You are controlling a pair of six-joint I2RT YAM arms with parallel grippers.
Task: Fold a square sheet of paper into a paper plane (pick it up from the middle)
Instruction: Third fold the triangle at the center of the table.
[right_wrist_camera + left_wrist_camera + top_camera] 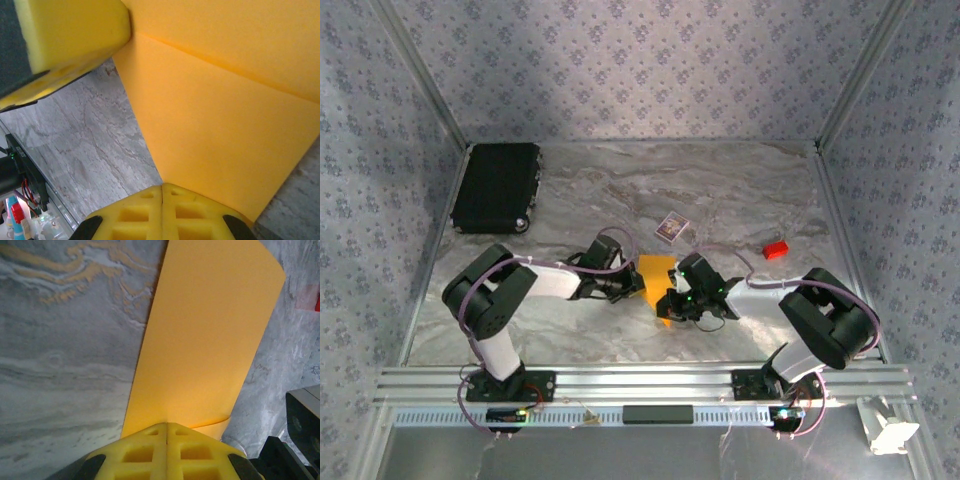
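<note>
- My left arm (545, 280) reaches in toward the middle of the tabletop (740, 190), and its jaws are fully closed on top of the paper (657, 268).
- From the left wrist I see the two yellow fingers (140, 455) pressed together with only a thin seam between them. The tips press on top of the paper, which runs on beneath them.
- From there the sheet runs away from the camera as a long orange-yellow strip, slightly bowed. I cannot tell whether its far end touches the tabletop.
- My right arm (820, 320) comes in from the other side. Its jaws are likewise closed all the way, nipping the same paper at an edge.
- From the right wrist, its fingers (135, 215) meet flush, with the paper (225, 125) spreading up and away from the tips.
- A straight line crosses the sheet there. I cannot tell whether it is a crease or the edge of a folded layer.
- One finger (65, 35) of the left jaws shows at the top left of the right wrist view, pressed against the paper's edge, so the two grippers sit close together.
- From above, the paper sits between the two jaws, near the centre of the tabletop and toward the front.
- A small card (669, 228) lies just behind the paper, and a red block (776, 250) lies to its right, apart from it.
- A black case (497, 187) rests in the far left corner.
</note>
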